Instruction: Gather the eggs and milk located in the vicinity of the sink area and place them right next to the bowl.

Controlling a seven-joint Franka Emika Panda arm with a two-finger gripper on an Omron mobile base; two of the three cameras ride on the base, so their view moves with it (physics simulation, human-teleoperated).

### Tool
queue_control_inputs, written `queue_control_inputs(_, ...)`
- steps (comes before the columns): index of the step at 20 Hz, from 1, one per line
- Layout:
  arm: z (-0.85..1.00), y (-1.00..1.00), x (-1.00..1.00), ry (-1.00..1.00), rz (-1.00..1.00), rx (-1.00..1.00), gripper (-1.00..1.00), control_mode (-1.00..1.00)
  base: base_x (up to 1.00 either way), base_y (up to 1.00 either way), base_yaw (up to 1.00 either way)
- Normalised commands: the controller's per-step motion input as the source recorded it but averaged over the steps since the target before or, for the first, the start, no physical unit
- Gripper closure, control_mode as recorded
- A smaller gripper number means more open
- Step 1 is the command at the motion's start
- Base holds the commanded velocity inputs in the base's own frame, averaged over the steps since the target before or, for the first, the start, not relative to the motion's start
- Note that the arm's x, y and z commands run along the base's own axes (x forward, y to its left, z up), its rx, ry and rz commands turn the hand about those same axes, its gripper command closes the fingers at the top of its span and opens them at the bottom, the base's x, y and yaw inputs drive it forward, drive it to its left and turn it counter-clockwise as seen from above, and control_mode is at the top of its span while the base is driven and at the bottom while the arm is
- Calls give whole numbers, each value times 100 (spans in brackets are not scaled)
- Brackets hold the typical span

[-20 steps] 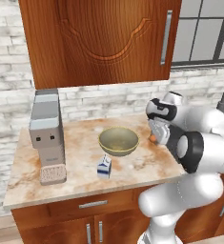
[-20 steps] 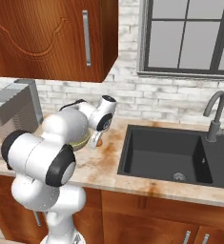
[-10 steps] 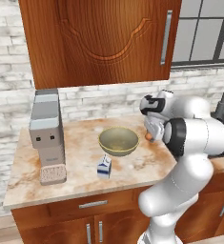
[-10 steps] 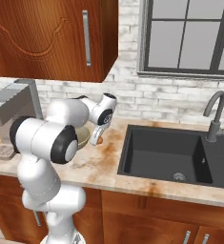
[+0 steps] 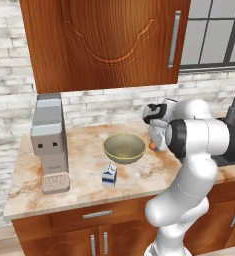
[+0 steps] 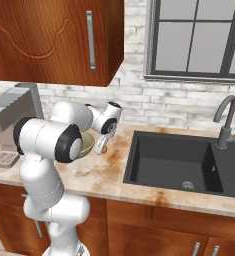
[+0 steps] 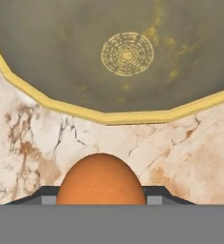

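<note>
My gripper (image 5: 154, 141) is shut on an orange-brown egg (image 5: 153, 145) and hangs low over the counter just right of the bowl (image 5: 124, 148). In the hand view the egg (image 7: 101, 180) sits between the dark fingertips, with the olive bowl (image 7: 61, 52) and its yellow rim just beyond over marbled counter. The milk (image 5: 109, 175), a small white carton with blue markings, stands upright in front of the bowl. From the right base view the gripper (image 6: 101, 146) points down beside the bowl, left of the dark sink (image 6: 174, 162).
A tall grey coffee machine (image 5: 49, 140) stands at the counter's left end. The gooseneck faucet (image 6: 224, 122) rises behind the sink. Wooden wall cabinets (image 5: 109, 40) hang over the counter. My own white arm (image 6: 49, 142) bulks in front of the bowl.
The gripper has carried the egg left toward the bowl and a little lower. The arm's elbow has swung along with it. The bowl and milk have stayed put.
</note>
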Motion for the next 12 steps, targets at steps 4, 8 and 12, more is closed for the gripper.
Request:
queue_control_inputs(4,-21,10,22,0,0,0,100,-100,0,0,0)
queue_control_inputs(8,-20,10,20,0,0,-1,100,-100,0,0,0)
queue_control_inputs(12,-20,9,17,0,0,-1,100,-100,0,0,0)
